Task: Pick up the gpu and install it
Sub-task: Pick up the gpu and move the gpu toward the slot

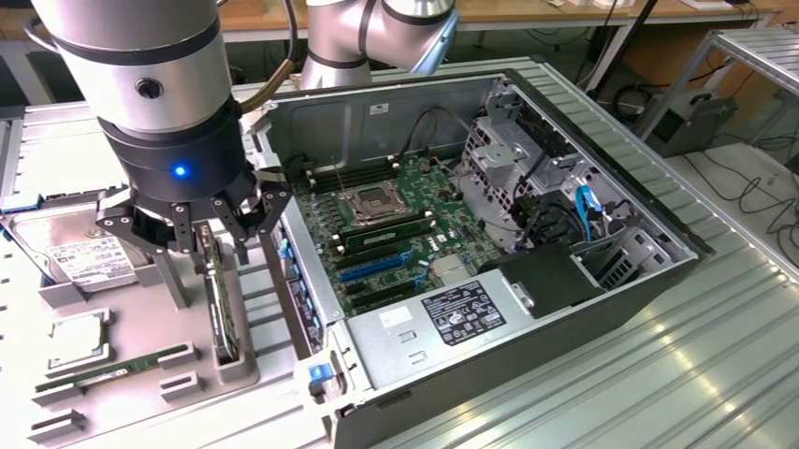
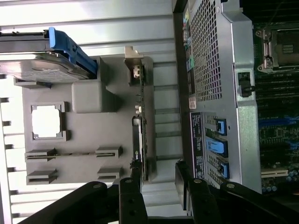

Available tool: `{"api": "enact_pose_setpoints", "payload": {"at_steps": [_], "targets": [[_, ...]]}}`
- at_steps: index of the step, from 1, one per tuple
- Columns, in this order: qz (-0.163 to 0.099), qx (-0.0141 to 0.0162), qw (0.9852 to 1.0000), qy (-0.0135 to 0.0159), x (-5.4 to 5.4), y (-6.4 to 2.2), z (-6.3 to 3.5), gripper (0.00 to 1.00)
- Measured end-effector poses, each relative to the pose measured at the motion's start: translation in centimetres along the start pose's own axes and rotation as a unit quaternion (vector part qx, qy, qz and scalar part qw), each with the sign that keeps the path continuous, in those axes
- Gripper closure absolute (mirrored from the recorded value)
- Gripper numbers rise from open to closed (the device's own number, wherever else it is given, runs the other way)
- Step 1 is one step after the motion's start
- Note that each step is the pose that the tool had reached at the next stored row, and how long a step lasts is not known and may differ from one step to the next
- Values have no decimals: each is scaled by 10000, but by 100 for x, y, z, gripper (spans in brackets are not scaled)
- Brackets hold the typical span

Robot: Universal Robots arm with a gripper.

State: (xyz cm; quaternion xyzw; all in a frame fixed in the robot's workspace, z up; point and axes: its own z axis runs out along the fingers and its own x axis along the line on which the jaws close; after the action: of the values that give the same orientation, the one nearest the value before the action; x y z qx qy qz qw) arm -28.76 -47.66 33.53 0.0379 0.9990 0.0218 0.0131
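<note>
The gpu [image 1: 224, 304] stands on its long edge in a slot of the grey holder tray [image 1: 138, 318], to the exterior view's left of the open computer case [image 1: 500, 234]. My gripper [image 1: 215, 247] hangs just over the card's far end, jaws open on either side of its top edge. In the wrist view the gpu [image 2: 140, 121] appears edge-on, its silver bracket [image 2: 134, 61] at the far end. There the gripper [image 2: 159, 184] is open around the card's near end, and the card lies close to one black finger [image 2: 132, 191]. Nothing is gripped.
On the tray lie a hard drive [image 1: 85, 259], a CPU [image 1: 78, 339] and a green memory stick [image 1: 112, 368]. Inside the case the motherboard [image 1: 387, 224] shows blue expansion slots [image 1: 374, 266]. The case wall [image 2: 215, 84] stands close beside the card.
</note>
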Motion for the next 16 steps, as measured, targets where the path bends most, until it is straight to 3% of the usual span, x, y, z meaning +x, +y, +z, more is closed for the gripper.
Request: {"api": "enact_pose_setpoints", "payload": {"at_steps": [16], "targets": [[0,0,10000,0,33,32,57,58]]}}
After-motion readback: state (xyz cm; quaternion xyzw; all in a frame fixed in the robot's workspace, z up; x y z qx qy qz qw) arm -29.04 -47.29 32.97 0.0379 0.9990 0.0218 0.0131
